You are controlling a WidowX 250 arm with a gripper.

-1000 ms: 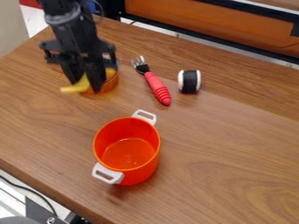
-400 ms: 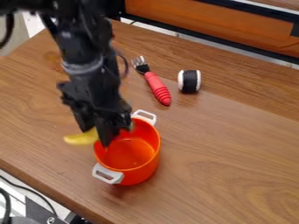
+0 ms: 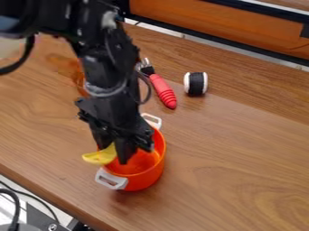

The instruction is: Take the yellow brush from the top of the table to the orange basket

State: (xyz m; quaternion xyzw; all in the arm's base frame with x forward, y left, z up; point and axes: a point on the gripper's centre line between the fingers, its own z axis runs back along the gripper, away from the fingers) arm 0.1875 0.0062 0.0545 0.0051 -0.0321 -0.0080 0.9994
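See the brush point(image 3: 99, 157) clamped in the gripper point(image 3: 114, 152) at the left of the basket point(image 3: 146, 179). Judge it light, stiff, perhaps slippery; grasp across mid-length.

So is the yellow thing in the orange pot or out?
At least partly out: held in the gripper, the yellow thing juts past the rim of the orange pot.

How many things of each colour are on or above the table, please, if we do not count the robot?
Yellow: 1 (the brush)
Orange: 2 (the pot, the see-through container partly behind the arm)
Red-handled: 1 (the fork)
Black and white: 1 (the roll)
Total: 5
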